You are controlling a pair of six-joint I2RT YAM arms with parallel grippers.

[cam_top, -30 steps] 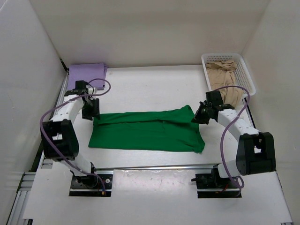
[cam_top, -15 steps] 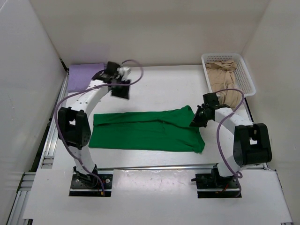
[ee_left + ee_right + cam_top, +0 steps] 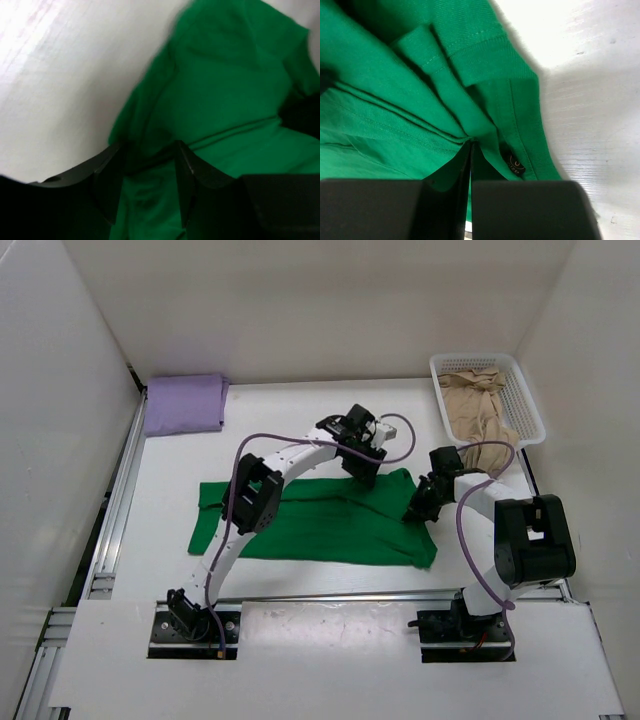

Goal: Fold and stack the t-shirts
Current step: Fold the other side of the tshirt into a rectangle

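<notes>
Tool of left arm (image 3: pixel 362 468) stretches far across over green t-shirt (image 3: pixel 300 525).

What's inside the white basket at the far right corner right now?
A crumpled tan t-shirt fills the white basket. The basket floor and anything beneath the cloth are covered, so I cannot tell whether more lies there.

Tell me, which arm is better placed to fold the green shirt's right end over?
Right: the right gripper is shut on the edge of the green t-shirt; the left gripper hangs open over it.
</notes>
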